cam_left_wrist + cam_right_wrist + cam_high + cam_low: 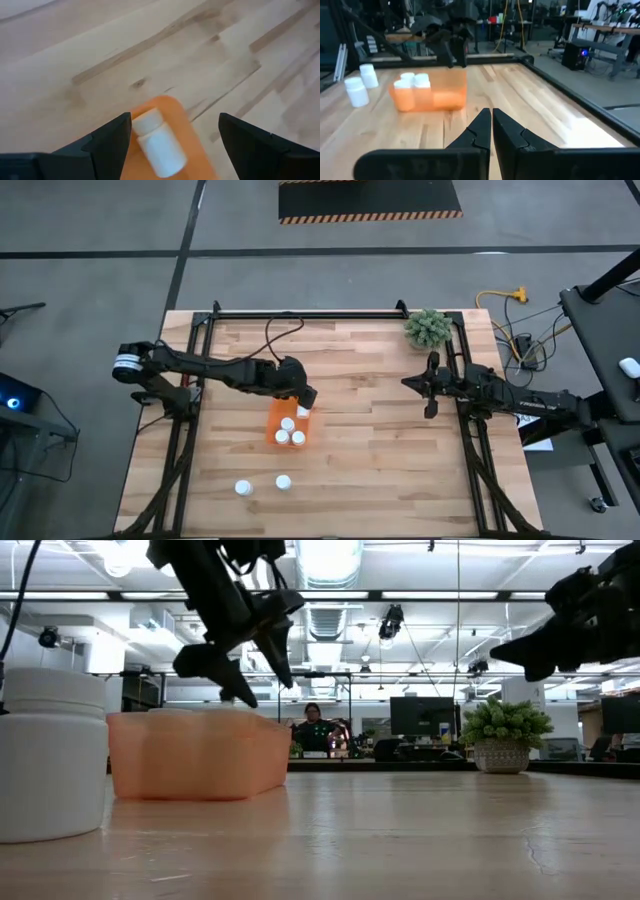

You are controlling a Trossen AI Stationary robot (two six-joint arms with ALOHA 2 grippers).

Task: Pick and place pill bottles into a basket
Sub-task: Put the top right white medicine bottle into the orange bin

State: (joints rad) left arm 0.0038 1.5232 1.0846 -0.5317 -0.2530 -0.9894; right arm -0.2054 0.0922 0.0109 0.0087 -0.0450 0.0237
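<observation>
Left hand (303, 402) above the far end of the basket (274, 426), fingers (107, 142) spread apart, nothing gripped. One pill bottle (156, 146) lying on its side on the basket floor directly below, between the fingers without touching either. Three more bottles (291, 434) upright at the basket's near end. Two bottles (262, 484) loose on the bench (370, 440), near the basket's front edge. Right hand (431, 402) far to the basket's right, beside the green plant (428, 328), fingers pressed shut, empty.

Step in hand, judged: release of a bottle into the basket. Next move, judged: lift clear, travel to a loose bottle, descend with fingers straddling its cap.

Basket walls cut off in the left wrist view; basket contents blurred through the orange wall in the low view.
</observation>
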